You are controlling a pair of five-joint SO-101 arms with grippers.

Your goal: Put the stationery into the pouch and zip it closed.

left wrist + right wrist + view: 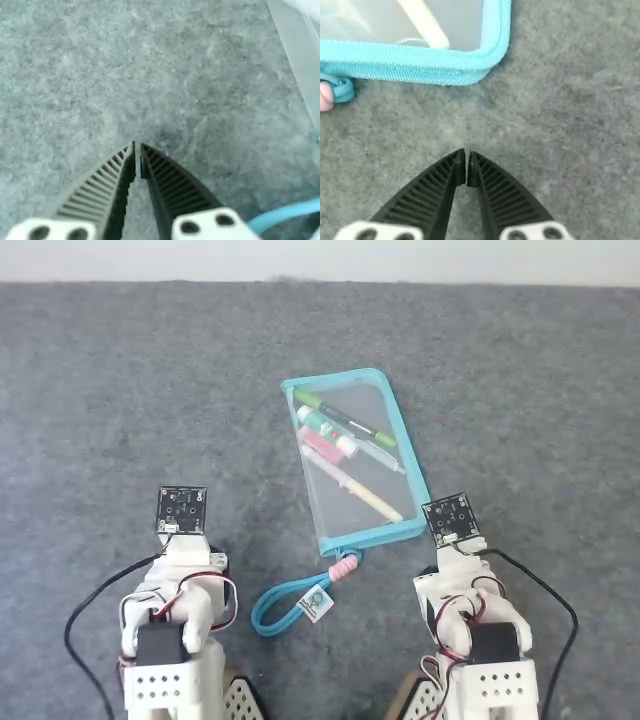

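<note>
On the grey surface (120,390) the teal-edged clear pouch (340,510) lies with the pens (350,445) inside, the left tool (137,146) at its 8 o'clock and the right tool (467,152) at 5 o'clock, both pinched together on nothing, its blue strap (285,600) looping toward 7 o'clock.

You see: clear pouch (370,537) w/ turquoise trim, pink zip pull (345,563), lt-blue strap (256,617); inside, green-capped pen (312,399), cream pencil (378,502); mat (120,390) is mottled grey.
</note>
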